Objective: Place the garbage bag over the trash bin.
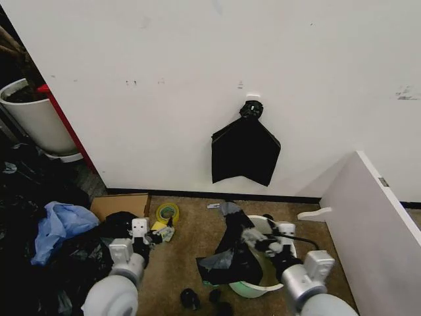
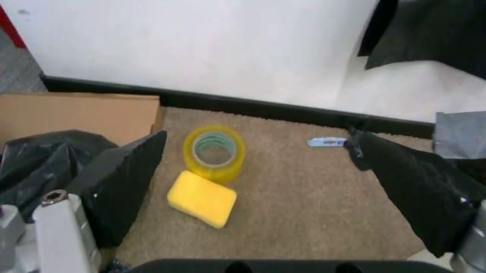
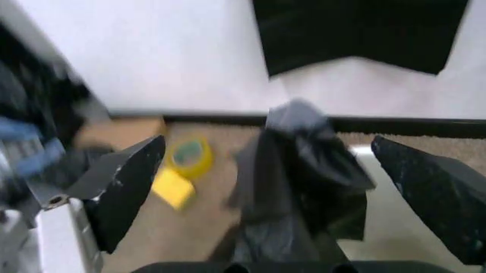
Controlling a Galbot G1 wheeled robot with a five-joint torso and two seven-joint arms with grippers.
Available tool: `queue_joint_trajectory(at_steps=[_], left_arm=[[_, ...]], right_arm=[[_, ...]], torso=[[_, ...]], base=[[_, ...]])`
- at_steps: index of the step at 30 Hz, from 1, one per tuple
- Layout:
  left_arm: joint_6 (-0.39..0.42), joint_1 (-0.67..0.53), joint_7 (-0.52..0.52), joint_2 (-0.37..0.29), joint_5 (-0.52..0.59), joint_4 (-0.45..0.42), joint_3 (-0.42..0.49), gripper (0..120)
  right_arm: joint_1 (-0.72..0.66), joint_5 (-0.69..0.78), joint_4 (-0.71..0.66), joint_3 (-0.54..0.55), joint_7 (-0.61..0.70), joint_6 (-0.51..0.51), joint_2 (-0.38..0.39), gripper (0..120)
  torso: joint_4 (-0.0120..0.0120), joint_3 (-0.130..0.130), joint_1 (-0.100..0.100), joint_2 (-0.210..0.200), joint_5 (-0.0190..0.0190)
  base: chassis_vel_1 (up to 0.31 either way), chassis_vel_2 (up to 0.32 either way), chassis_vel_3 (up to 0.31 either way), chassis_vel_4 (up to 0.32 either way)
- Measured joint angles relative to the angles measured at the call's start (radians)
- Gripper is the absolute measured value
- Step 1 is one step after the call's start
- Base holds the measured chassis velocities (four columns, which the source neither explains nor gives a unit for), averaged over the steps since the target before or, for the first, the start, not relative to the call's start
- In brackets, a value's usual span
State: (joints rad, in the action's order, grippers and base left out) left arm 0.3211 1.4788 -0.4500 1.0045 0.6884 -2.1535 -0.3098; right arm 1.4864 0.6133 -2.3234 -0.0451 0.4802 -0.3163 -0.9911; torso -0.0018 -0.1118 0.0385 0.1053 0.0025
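Brown carpet runs up to a white wall where a flat black bag [image 1: 245, 150] hangs. In the head view the trash bin [image 1: 255, 288] lies by the right arm, the garbage bag [image 1: 231, 253] draped across its rim. The left wrist view picks out the yellow tape roll [image 2: 215, 152] and sponge [image 2: 201, 198] on the carpet. Right hand [image 3: 281, 182] spreads wide around the bag's crumpled film; left hand [image 2: 258, 165] is held up, fingers wide, holding nothing.
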Motion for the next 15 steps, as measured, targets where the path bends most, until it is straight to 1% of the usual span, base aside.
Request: queue_joint_trajectory(at_steps=[1,3,6,8,9,13,14,15], left_arm=[[-0.002,-0.002,0.001,0.0,0.0,0.008,0.001,100],[-0.002,-0.001,0.002,0.002,-0.002,0.01,0.007,100],[-0.003,0.0,0.002,0.005,-0.016,0.012,0.018,100],[-0.003,-0.001,0.002,0.006,-0.018,0.013,0.02,100],[-0.003,-0.002,0.002,0.007,-0.021,0.014,0.023,100],[-0.004,-0.012,0.001,0.012,-0.029,0.02,0.041,100],[-0.004,-0.014,0.001,0.014,-0.032,0.021,0.047,100],[-0.004,-0.014,0.001,0.014,-0.032,0.021,0.047,100]], right_arm=[[-0.02,-0.046,0.028,0.035,0.006,-0.035,-0.002,98],[-0.04,-0.086,0.051,0.071,0.025,-0.077,-0.006,95],[-0.067,-0.084,0.074,0.096,0.065,-0.128,-0.018,84],[-0.071,-0.079,0.077,0.098,0.072,-0.133,-0.02,81],[-0.075,-0.071,0.082,0.099,0.08,-0.137,-0.023,79],[-0.093,-0.014,0.102,0.095,0.122,-0.143,-0.036,60],[-0.094,0.007,0.102,0.089,0.131,-0.143,-0.037,56],[-0.094,0.007,0.102,0.089,0.131,-0.143,-0.037,56]], torso=[[-0.0001,0.0,0.0,0.0,0.0],[-0.0001,0.0,0.0,0.0,0.0],[-0.0001,0.0,0.0,0.0,0.0],[-0.0001,0.0,0.0,0.0,0.0],[0.0,0.0,0.0,0.0,0.0],[-0.0001,0.0,0.0,0.0,0.0001],[-0.0001,0.0,0.0,0.0,0.0001],[-0.0001,0.0,0.0,0.0,0.0001]], base=[[0.0,0.0,0.0,0.0],[0.0,0.0,0.0,0.0],[0.0,0.0,0.0,0.0],[0.0,0.0,0.0,0.0],[0.0,0.0,0.0,0.0],[0.0,0.0,0.0,0.0],[0.0,0.0,0.0,0.0],[0.0,0.0,0.0,0.0]])
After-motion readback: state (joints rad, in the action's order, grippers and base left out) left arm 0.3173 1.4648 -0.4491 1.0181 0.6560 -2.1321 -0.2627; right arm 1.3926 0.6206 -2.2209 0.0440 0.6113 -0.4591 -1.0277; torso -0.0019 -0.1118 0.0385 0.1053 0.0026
